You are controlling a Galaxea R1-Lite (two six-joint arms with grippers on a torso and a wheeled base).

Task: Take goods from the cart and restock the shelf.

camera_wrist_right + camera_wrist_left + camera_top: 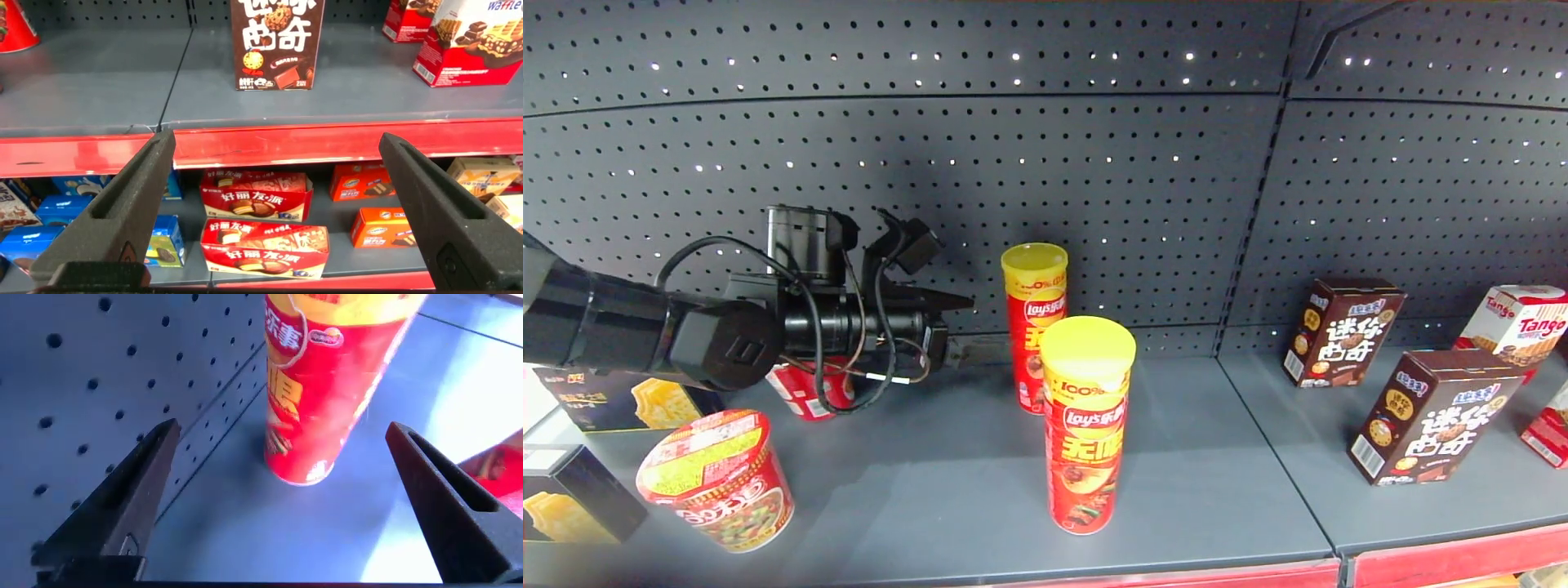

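**Shelf stock, both grippers empty**

Grey shelf (947,482) with a perforated back wall (1013,147).

Chip cans, two, red with yellow lids, both upright and apart from each other. The back can (1033,327) is close to the wall. The front can (1088,425) is nearer the shelf edge.

Left gripper (956,322): low along the back wall, left of the back can. Its fingers are spread wide with nothing between them. From the left wrist, the gripper (282,433) faces the back can (319,384), which stands just beyond the fingertips and touches neither.

Noodle cups, two: one (719,482) at the front left, one (796,392) partly hidden behind the left arm.

Black-and-yellow boxes, two (613,400) (572,494), at the far left.

Brown cookie boxes, two (1342,332) (1436,416), upright on the right-hand section, with a wafer box (1519,322) beyond them.

Right gripper (278,140): fingers wide apart and holding nothing, in front of the red shelf edge (327,139). A brown cookie box (276,41) stands above the edge, and red pie boxes (257,192) sit on the lower shelf.
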